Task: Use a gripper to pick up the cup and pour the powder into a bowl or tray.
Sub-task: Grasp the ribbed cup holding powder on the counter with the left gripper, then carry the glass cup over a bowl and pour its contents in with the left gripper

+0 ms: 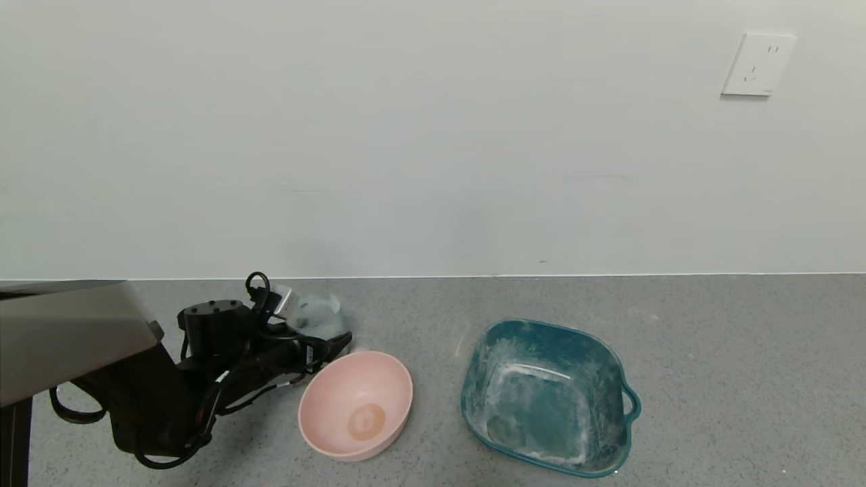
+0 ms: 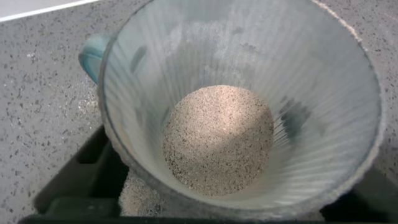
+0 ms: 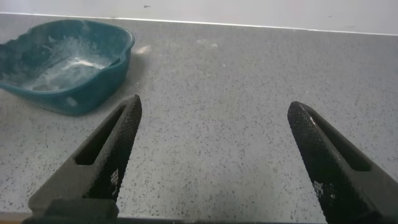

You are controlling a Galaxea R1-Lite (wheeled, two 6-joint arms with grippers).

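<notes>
Left gripper at the cup, behind the pink bowl.

The cup stands upright on the grey worktop, just behind the bowl's far-left rim, with a mound of beige powder in its bottom. The left gripper's fingers stand on either side of it, but whether they clamp it I cannot tell. The teal tray sits right of the bowl, dusted white. The right gripper hangs wide open over bare worktop, holding nothing.
</notes>
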